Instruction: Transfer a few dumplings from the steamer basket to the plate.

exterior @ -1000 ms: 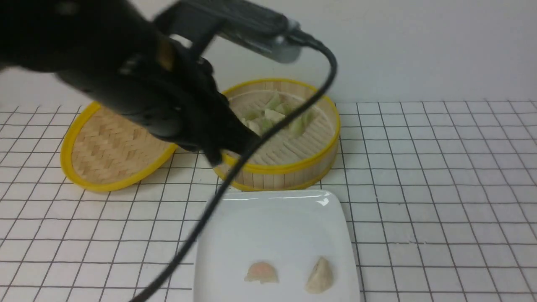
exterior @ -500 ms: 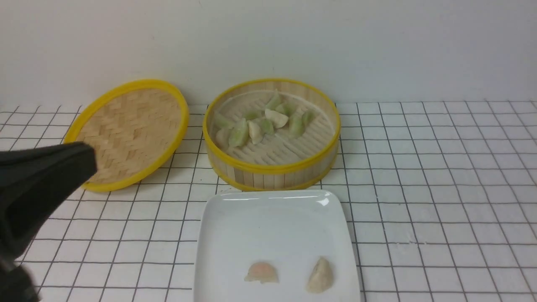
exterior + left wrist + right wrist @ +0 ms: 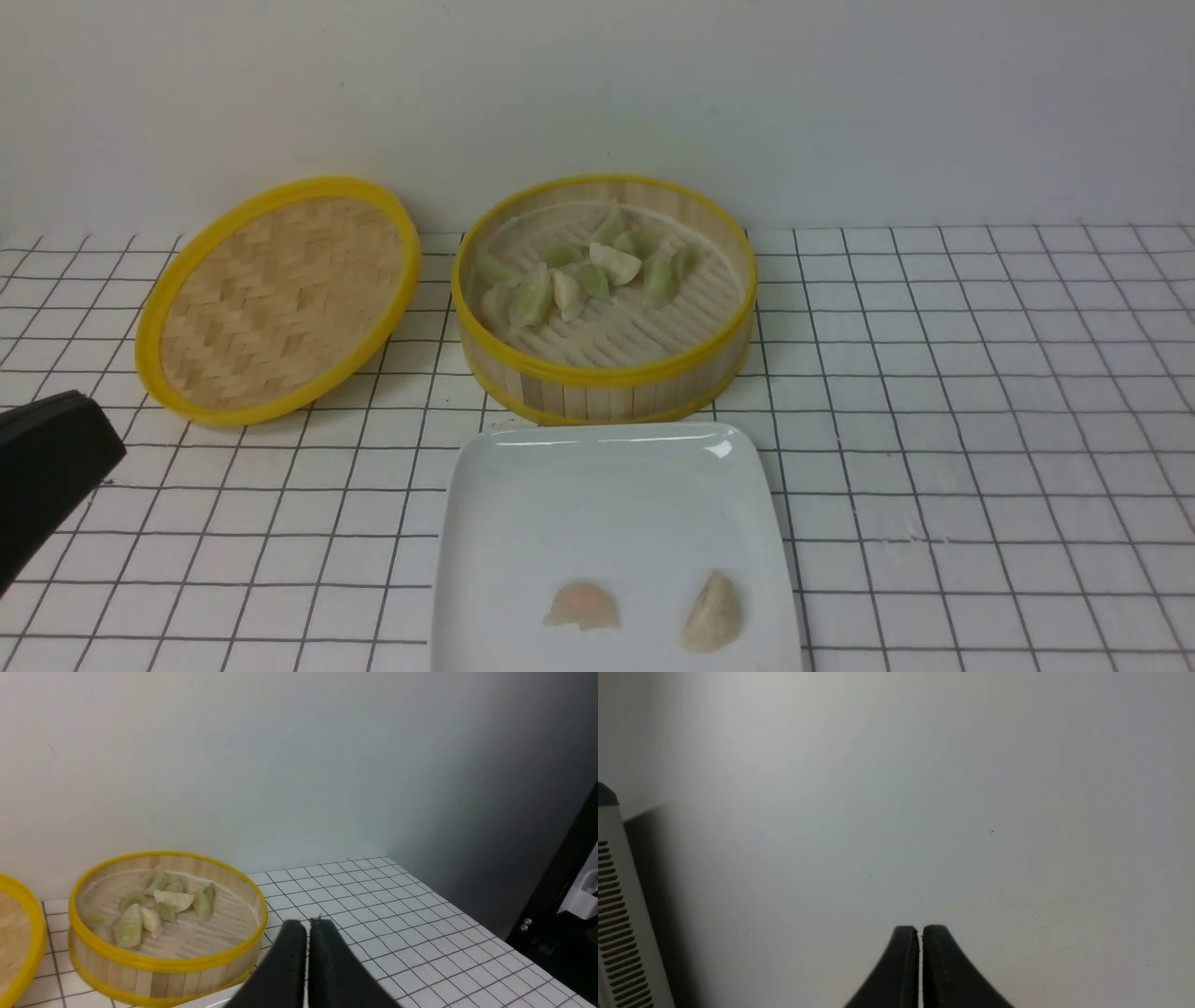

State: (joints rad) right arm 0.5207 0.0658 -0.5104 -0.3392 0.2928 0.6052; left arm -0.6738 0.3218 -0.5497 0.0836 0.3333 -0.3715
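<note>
Several pale-green pleated dumplings [image 3: 534, 297] look soft, slippery: pinch gently across the middle. Left claw [image 3: 307, 926] and right claw [image 3: 920, 931] sit closed, empty.

Setting: a staged test bench in a lab-type room. Bench [image 3: 980, 420] covered with a white sheet ruled in a thin black grid; plain, bare pale wall [image 3: 840, 93] directly behind. Kitchen items set out on it: bamboo steamer basket [image 3: 607, 397], woven lid [image 3: 280, 299], glossy white plate [image 3: 597, 504]. Black equipment frame [image 3: 560, 896] stands past the bench's end; a vented white casing [image 3: 621, 933] sits against the wall.
</note>
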